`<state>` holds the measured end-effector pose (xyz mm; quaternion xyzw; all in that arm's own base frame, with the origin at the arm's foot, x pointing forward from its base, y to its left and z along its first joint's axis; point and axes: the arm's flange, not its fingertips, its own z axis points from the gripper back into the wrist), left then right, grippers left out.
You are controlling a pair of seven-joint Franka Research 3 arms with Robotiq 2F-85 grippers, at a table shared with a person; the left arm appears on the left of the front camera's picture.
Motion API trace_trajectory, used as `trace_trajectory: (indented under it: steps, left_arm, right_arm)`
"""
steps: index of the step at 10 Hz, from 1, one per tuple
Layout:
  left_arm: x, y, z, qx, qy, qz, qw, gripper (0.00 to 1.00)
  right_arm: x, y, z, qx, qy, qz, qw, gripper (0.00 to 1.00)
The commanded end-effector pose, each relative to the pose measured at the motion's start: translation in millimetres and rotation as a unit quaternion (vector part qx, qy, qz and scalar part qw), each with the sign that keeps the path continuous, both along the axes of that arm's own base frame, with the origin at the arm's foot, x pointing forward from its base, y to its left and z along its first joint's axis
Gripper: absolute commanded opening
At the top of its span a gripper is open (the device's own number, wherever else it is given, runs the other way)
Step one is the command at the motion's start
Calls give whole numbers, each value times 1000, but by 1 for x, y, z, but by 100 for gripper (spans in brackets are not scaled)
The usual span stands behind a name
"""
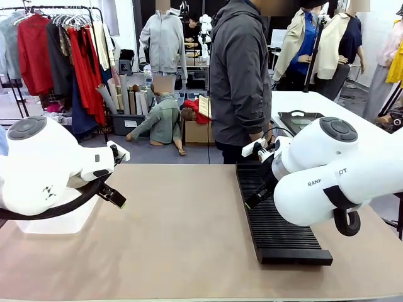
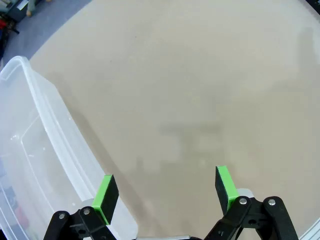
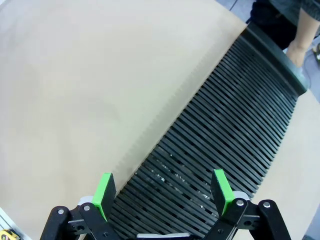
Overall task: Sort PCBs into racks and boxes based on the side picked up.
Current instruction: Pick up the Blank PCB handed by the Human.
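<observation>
**Rack.** The rack is long, narrow and black, with fine parallel slots running across its length. It lies flat on the right half of the tan table, reaching from the far edge toward the robot's side. In the right wrist view, pale flecks show between its slats. A person in a grey jacket stands at the far end of the rack, with one hand just beyond it.

**Box.** The box is a clear tub with a rimmed edge and a rounded corner. It sits on the table under the left arm.

**Left gripper.** The left gripper hangs over bare tabletop at the rim of the box. Its fingers are spread wide and hold nothing.

**Right gripper.** The right gripper hangs above the rack. Its fingers are wide apart, hold nothing and touch nothing.
</observation>
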<state>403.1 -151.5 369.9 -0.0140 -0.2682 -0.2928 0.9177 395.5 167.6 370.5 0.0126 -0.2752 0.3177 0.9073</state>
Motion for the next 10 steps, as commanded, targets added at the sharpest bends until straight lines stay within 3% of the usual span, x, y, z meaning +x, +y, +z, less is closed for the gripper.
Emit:
trace_trajectory:
  steps: [1,6,10]
  left_arm:
    - [0,0,0,0,0,0,1000,100]
    - [8,8,19,-19,5,3,1000,100]
    - [18,16,53,-32,39,-5,999,100]
  right_arm:
    - [0,0,0,0,0,0,1000,100]
    - [4,-15,16,11,19,-33,999,100]
    - [9,-48,55,55,22,-33,998,100]
